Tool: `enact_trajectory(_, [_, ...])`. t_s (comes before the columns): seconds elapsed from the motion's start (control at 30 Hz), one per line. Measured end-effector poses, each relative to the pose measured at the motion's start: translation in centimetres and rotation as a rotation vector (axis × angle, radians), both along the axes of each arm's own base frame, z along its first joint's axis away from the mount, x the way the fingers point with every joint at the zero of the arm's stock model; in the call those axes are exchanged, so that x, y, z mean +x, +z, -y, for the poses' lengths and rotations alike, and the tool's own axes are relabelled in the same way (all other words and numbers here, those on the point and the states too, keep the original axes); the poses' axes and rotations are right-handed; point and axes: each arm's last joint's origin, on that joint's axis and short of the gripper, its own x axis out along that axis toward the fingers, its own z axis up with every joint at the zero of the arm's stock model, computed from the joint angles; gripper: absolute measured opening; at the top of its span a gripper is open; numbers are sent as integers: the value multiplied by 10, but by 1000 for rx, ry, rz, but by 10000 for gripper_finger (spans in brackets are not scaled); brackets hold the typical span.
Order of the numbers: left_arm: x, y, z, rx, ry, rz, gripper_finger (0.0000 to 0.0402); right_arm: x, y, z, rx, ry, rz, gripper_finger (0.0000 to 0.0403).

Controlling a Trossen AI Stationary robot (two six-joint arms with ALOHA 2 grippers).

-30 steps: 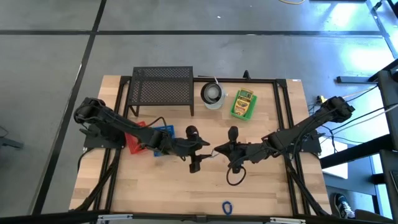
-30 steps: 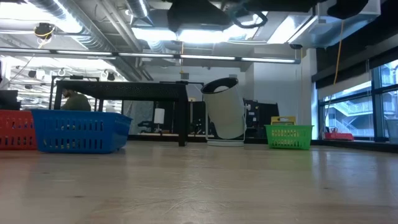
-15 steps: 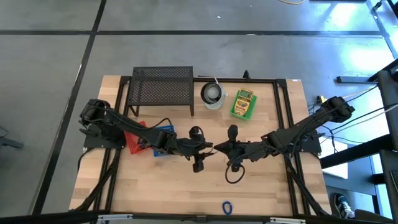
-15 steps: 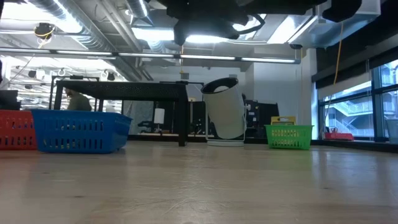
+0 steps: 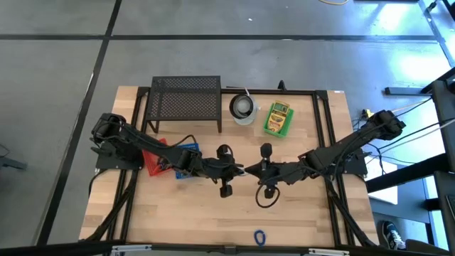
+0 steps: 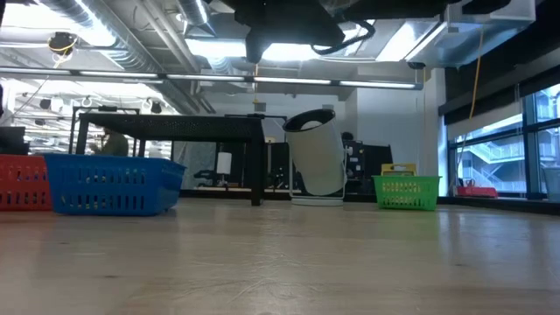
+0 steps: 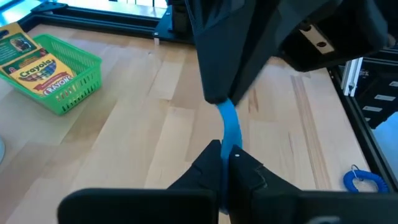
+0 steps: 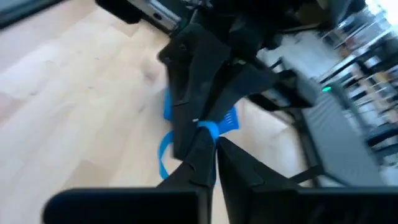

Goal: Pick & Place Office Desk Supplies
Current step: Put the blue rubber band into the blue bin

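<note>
Blue rubber band [image 7: 229,127] held slack between two grippers, mid-table, lifted clear of the wood. The left gripper [image 7: 225,157] is pinched tight on one end of the band, and the right gripper [image 8: 211,142] is clamped narrow on the other end; in the high view the two meet nose to nose [image 5: 244,171] near the table's centre. It reads as a handover, both arms gripping the same band at once.

To do this well, I'd say the giving side should let go only once the taking side's pinch is firm, opening slowly so the band doesn't snap away. Keep the pull gentle; too much tension and the band could slip out of a thin pinch. After release, the free arm wants to back straight off without snagging the loop.

Where it goes next I can't tell for sure. The blue basket [image 5: 186,154] and red basket [image 5: 154,161] sit under the left arm, the green basket [image 7: 62,74] with a crayon box [image 7: 32,61] stands toward the back, near the white cup [image 5: 242,107] and black mesh rack [image 5: 185,100]. Another blue band [image 5: 259,235] lies at the front edge, well apart.
</note>
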Motion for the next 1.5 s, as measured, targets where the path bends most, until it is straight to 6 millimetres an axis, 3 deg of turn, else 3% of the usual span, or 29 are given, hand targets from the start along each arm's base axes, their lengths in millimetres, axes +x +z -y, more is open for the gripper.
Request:
enact_trajectory(0.23, [0, 0, 0, 4, 7, 1, 2, 2, 16, 5, 187, -11, -177, 103])
enact_trajectory(0.43, [-1, -1, -3, 19, 27, -21, 2, -1, 33, 7, 220, -69, -269, 194])
enact_trajectory(0.6, [-16, 3, -15, 1, 117, -123, 3, -3, 32, 9, 230, -142, -282, 233])
enact_trajectory(0.83, [-51, 8, -30, 11, 280, -339, 1, -5, 30, 10, 242, -174, -307, 230])
enact_trajectory(1.1, [-92, -17, -38, -38, 554, -658, 2, -11, 24, 13, 283, -246, -366, 212])
enact_trajectory(1.3, [-107, -46, -40, -131, 634, -748, 3, -15, 9, 13, 397, -270, -419, 205])
enact_trajectory(1.5, [-116, -62, -40, -169, 701, -756, 2, -17, -15, 4, 595, -208, -447, 204])
